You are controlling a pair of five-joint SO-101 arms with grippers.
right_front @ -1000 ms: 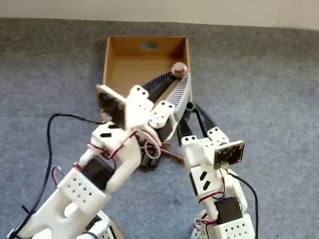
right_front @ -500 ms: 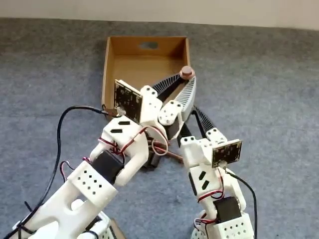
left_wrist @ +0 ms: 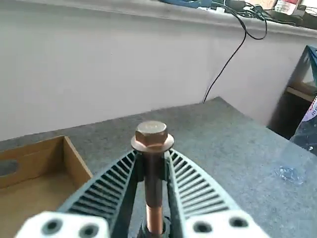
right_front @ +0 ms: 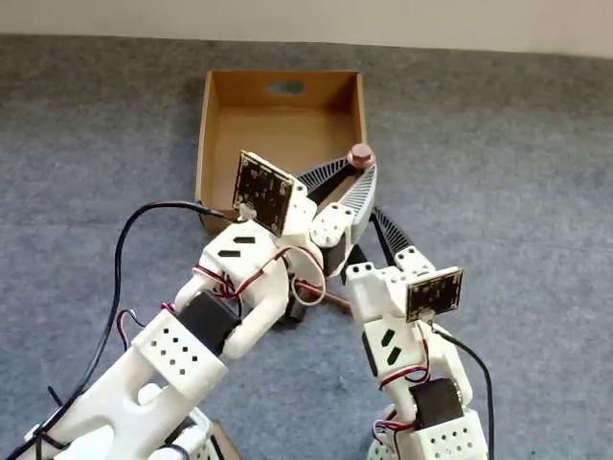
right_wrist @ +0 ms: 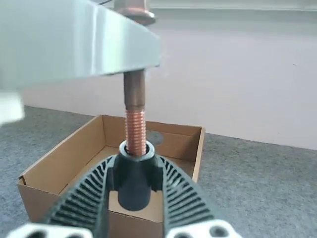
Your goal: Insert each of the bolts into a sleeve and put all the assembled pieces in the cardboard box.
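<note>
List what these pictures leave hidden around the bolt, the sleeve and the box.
- Right wrist view: the black cylindrical sleeve in the right end effector hides how deep the copper-coloured hex-head bolt sits.
- Right wrist view: a blurred grey slab near the lens covers the upper part of the bolt's shank.
- High view: the left arm covers the near floor of the brown cardboard box.
</note>
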